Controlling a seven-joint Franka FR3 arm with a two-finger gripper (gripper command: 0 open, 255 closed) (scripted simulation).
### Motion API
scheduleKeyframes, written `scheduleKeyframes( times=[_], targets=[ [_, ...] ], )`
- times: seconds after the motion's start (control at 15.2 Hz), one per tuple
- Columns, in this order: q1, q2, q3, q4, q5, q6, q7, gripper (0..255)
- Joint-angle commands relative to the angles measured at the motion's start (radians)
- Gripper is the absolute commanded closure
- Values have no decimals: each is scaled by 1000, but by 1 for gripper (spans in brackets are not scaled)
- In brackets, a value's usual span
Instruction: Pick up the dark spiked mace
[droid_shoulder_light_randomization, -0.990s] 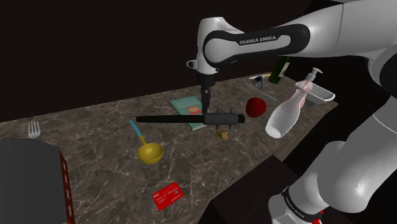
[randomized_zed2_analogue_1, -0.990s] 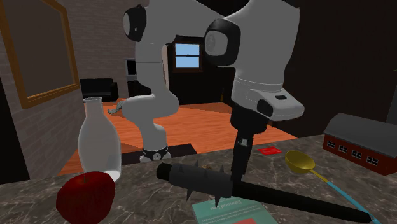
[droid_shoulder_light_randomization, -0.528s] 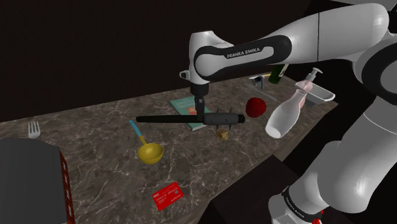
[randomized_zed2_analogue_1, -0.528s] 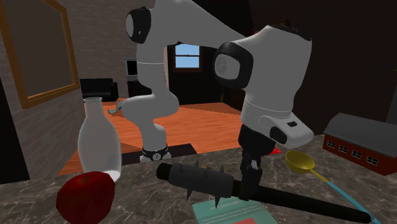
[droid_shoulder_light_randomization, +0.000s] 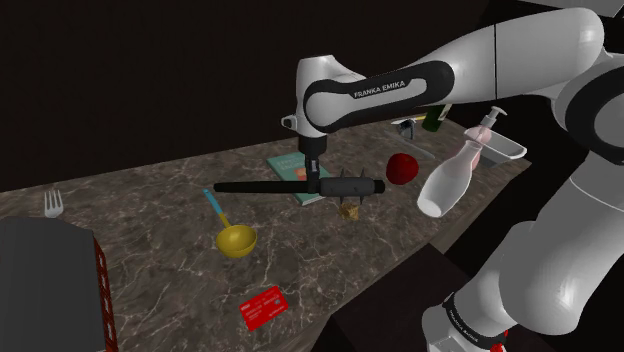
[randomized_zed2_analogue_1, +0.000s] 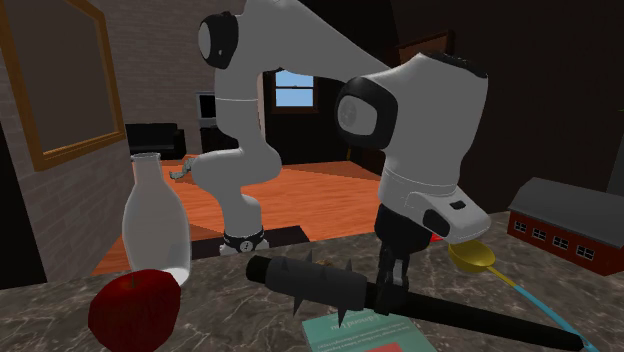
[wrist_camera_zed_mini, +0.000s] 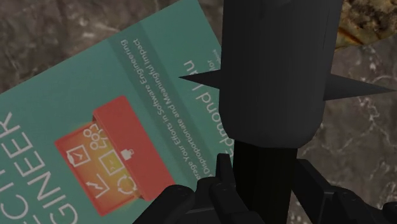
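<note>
The dark spiked mace (droid_shoulder_light_randomization: 350, 186) lies across the marble counter (droid_shoulder_light_randomization: 150, 260), its long black handle pointing to the shoulder view's left and its spiked head partly over a teal book (droid_shoulder_light_randomization: 290, 163). My gripper (droid_shoulder_light_randomization: 316, 186) is down on it where the handle meets the head. In the wrist view the mace (wrist_camera_zed_mini: 273, 76) runs straight out from the gripper (wrist_camera_zed_mini: 264, 184), and a black finger presses each side of the handle. The second exterior view has the gripper (randomized_zed2_analogue_1: 390, 295) straddling the mace (randomized_zed2_analogue_1: 310, 280) just behind the spikes.
Around the mace lie a red apple (droid_shoulder_light_randomization: 402, 167), a yellow ladle (droid_shoulder_light_randomization: 236, 240), a red card (droid_shoulder_light_randomization: 264, 306), an upright white bottle (droid_shoulder_light_randomization: 450, 178) and a fork (droid_shoulder_light_randomization: 53, 204). A dark red model building (droid_shoulder_light_randomization: 50, 280) stands at the shoulder view's lower left.
The hand has come down from just above the mace until its fingers bracket the handle. The mace has not moved.
</note>
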Motion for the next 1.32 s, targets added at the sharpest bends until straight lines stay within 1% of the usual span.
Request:
scheduleKeyframes(
  times=[0.0, 0.26, 1.25],
  targets=[
    [0, 1, 0, -1, 0, 1, 0, 255],
    [0, 2, 0, 1, 0, 0, -1, 255],
    [-1, -60, 0, 132, 4, -192, -2, 255]
  ],
)
